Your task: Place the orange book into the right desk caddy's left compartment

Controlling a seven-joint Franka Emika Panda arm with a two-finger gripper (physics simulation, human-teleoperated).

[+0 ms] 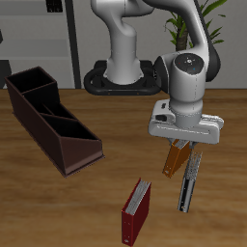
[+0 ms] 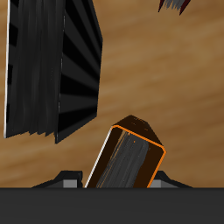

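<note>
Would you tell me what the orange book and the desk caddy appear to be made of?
Orange book: seemingly a stiff board cover, matte, with bright orange edges; the simulator render leaves it open. Right desk caddy: thin flat maroon-brown panels, smooth and dull, perhaps plastic or painted wood.

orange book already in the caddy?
No. The orange book hangs from the hand above the table, well apart from the right desk caddy, which holds no book.

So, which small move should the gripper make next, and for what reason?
Probably lift a little and carry toward the right desk caddy. The gripper seems shut on the orange book, which hangs tilted above the table, while the caddy stands apart, across the table.
</note>
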